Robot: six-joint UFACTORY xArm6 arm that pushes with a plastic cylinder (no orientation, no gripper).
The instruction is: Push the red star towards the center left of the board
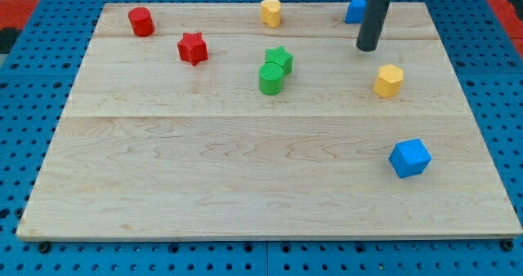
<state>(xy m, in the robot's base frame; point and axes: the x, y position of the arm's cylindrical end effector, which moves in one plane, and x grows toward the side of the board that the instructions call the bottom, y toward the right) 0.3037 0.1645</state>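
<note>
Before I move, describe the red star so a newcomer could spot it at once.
Start at the wooden board and look to its upper left part. The red star lies there, down and right of the red cylinder. It is the only red block with points; my tip is far off to the view's right.

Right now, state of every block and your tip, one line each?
red star: upper left, free, untouched
red cylinder: top left, alone
green star: touching green cylinder
yellow block: top centre
yellow hexagon: right, alone
blue cube: lower right
blue block: partly hidden behind rod
my tip: upper right, touching nothing
</note>
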